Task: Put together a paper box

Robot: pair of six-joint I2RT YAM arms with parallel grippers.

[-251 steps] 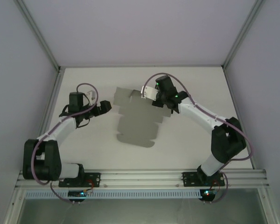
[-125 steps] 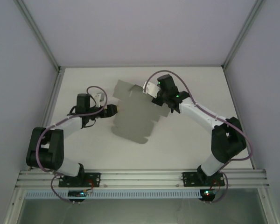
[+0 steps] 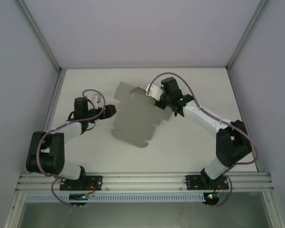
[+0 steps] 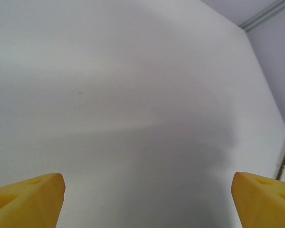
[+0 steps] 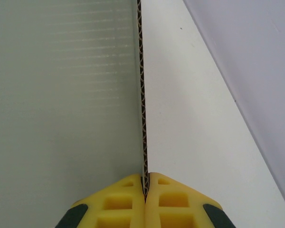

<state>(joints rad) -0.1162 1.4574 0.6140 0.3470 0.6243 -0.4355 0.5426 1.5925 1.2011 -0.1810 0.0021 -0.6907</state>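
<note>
Toward the bench's (image 3: 104, 152) left edge the left tool (image 3: 110, 110) gapes empty, backed slightly off the flat grey cardboard sheet (image 3: 135, 116), which has swung leftward at mid-bench with its far right edge pinched in the closed right tool (image 5: 145, 183), so folding seemingly hasn't begun.

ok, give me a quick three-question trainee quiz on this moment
1. True or false: the left gripper is open, with nothing between its fingers.
2. The paper box is: A) a flat unfolded sheet; B) a finished box; C) two separate pieces.
3. Which gripper pinches the sheet's edge?
Key: 1 true. 2 A. 3 the right gripper.
</note>
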